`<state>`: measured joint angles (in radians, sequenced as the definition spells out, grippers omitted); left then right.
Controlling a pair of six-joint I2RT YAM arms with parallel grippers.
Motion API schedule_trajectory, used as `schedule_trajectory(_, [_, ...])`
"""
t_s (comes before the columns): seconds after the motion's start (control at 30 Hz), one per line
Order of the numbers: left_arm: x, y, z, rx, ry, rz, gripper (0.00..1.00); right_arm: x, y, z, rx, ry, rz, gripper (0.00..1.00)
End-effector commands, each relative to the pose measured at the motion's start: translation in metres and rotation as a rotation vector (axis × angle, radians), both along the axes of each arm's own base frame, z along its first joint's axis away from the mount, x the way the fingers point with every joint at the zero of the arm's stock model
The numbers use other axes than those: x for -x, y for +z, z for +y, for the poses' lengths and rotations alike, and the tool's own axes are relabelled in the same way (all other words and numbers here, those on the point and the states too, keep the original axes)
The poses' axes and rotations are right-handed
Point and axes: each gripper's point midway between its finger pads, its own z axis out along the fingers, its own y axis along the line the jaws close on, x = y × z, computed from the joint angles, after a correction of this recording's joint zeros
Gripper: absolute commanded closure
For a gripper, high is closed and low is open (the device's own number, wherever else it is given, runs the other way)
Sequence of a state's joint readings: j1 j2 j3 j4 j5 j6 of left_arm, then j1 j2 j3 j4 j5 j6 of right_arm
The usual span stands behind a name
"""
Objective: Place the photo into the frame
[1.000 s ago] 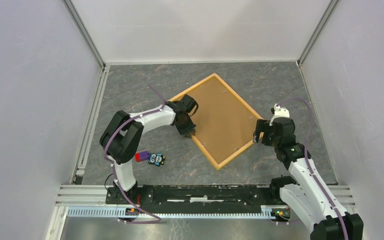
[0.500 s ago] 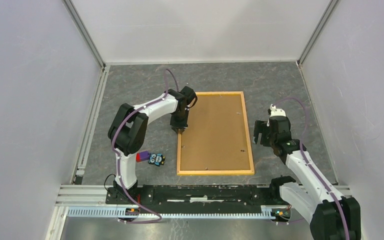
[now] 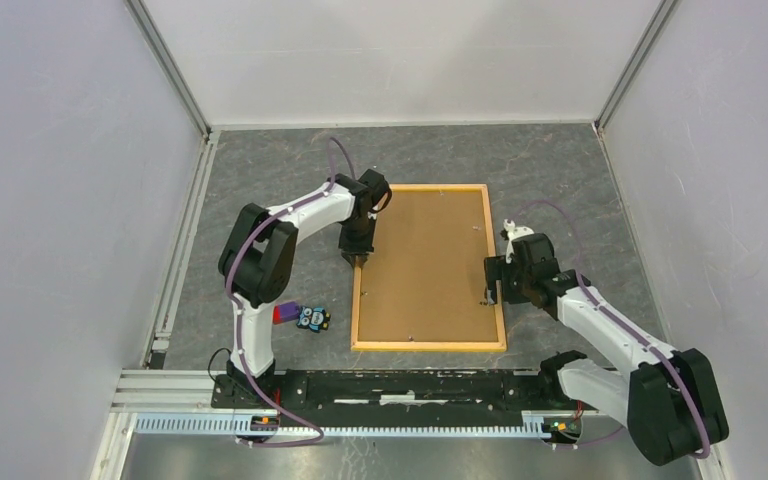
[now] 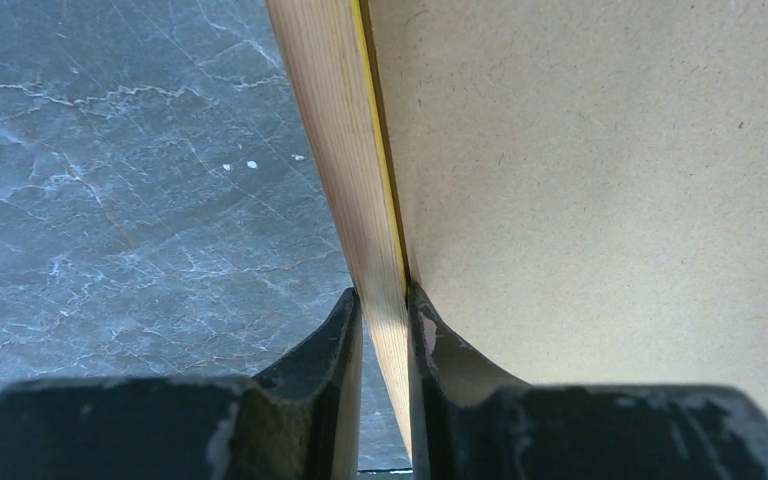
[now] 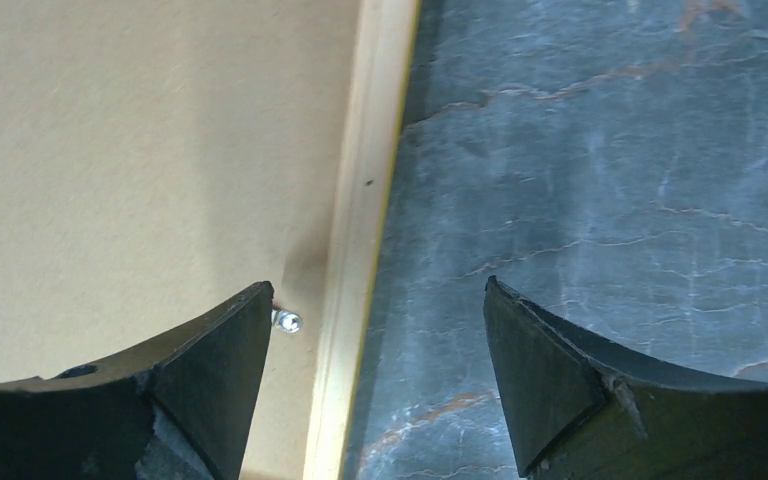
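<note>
- Left arm is stretching forward, wrist pointing down, left gripper (image 4: pixel 385 300) clamping the frame (image 3: pixel 430 346) edge between its fingers.
- Right gripper (image 5: pixel 375 300) is hanging wide apart, straddling the frame's opposite edge beneath it.

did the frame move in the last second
Yes. The frame swung round from a diagonal lie to sit square with the base rail, its left border pinched in the left gripper.

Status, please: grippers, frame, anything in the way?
Left gripper shut on frame, left rail. Right gripper open astride right rail. Frame flat, backing up, photo unseen. Toy aside, clear.
</note>
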<state>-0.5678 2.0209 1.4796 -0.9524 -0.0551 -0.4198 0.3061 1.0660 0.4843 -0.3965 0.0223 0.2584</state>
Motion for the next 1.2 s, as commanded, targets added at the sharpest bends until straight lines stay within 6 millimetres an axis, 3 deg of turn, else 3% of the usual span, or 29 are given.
schedule_trajectory(0.0, [-0.016, -0.008, 0.0, 0.013, -0.004, -0.02, 0.98, 0.0, 0.013, 0.016, -0.029, 0.068, -0.046, 0.18])
schedule_trajectory(0.17, [-0.014, -0.008, -0.004, 0.037, -0.002, -0.006, 0.98, 0.009, 0.001, 0.018, 0.016, 0.071, -0.002, 0.23])
schedule_trajectory(0.63, [-0.009, -0.011, -0.005, 0.045, 0.003, 0.011, 0.98, 0.019, 0.003, 0.021, 0.061, 0.072, 0.009, 0.3])
schedule_trajectory(0.9, [-0.005, -0.013, -0.012, 0.082, 0.004, 0.04, 0.98, 0.013, -0.002, 0.02, 0.08, 0.048, -0.001, 0.38])
schedule_trajectory(1.17, [-0.005, -0.012, -0.012, 0.085, 0.004, 0.04, 0.98, 0.012, -0.009, 0.018, 0.106, 0.039, 0.006, 0.38])
